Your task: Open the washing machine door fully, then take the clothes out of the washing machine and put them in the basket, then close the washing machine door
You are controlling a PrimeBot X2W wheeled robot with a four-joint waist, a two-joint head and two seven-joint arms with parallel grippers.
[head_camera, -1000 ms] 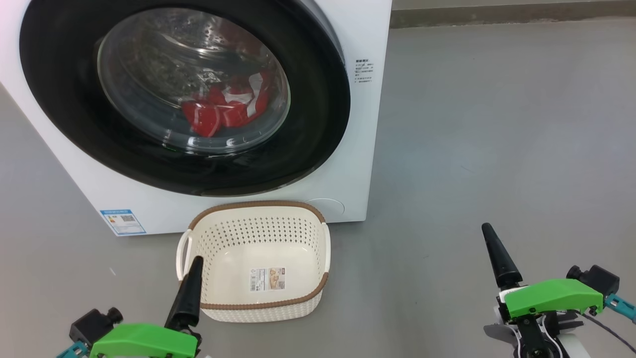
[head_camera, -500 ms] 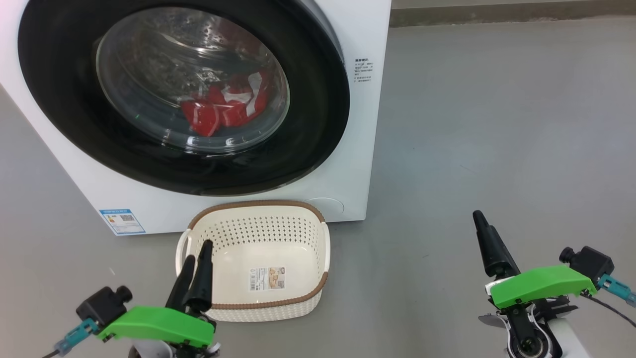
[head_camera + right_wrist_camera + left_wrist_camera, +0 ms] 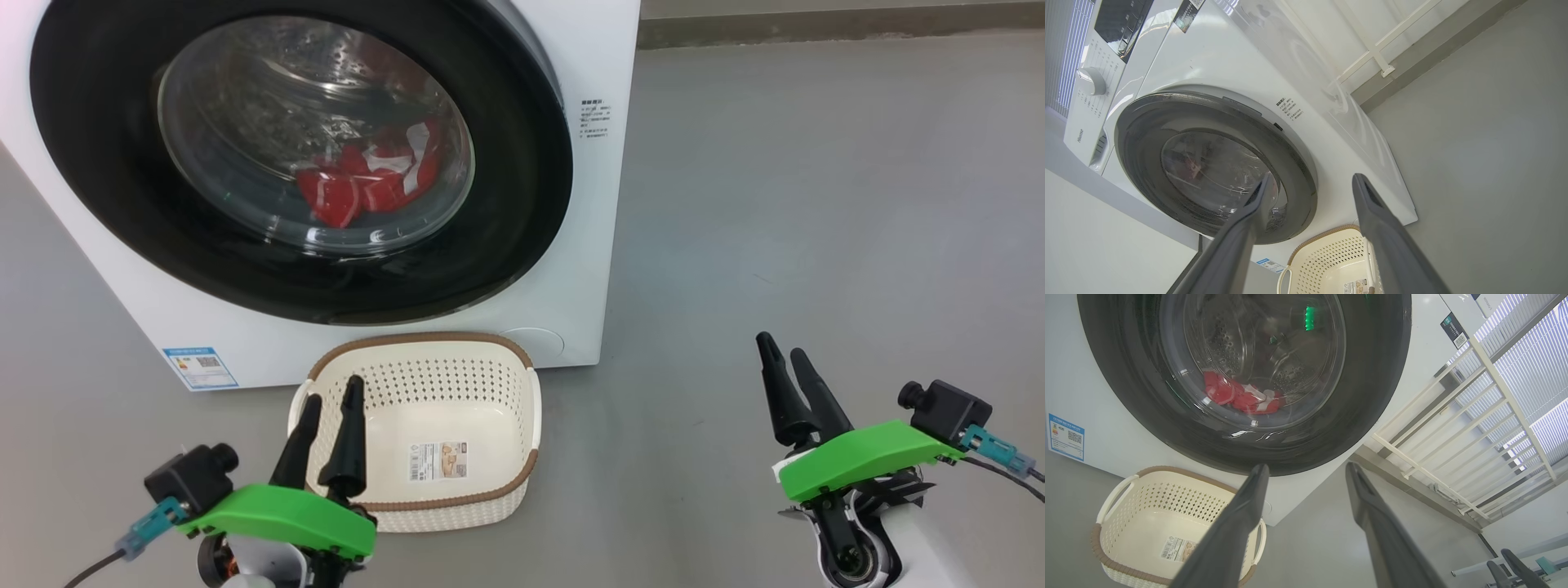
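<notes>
- Head view: over the last second both arms had crept up the frame. The left gripper (image 3: 332, 390), lower left, had turned a little, its jaws still open, with nothing in them. The right gripper (image 3: 780, 345), lower right, had turned a little too and was also empty, over bare floor (image 3: 775, 204).
- Nothing else had budged. The washing machine door (image 3: 204, 122) was shut on the washing machine (image 3: 588, 65) at upper left, with the clothes (image 3: 359, 184) low behind the glass. The basket (image 3: 424, 336) was empty on the floor just in front.
- Left wrist view: the left gripper (image 3: 1307, 467) had its jaws wide apart, aimed at the door's lower black rim (image 3: 1372, 375). The clothes (image 3: 1241, 398) were inside and the basket (image 3: 1147, 498) sat at lower left.
- Right wrist view: the right gripper (image 3: 1312, 177) had its jaws open, framing the door (image 3: 1208, 171) and the basket (image 3: 1327, 253), well short of both.
- My read: step one hadn't started yet, and the open jaws looked like prep for reaching the door.
</notes>
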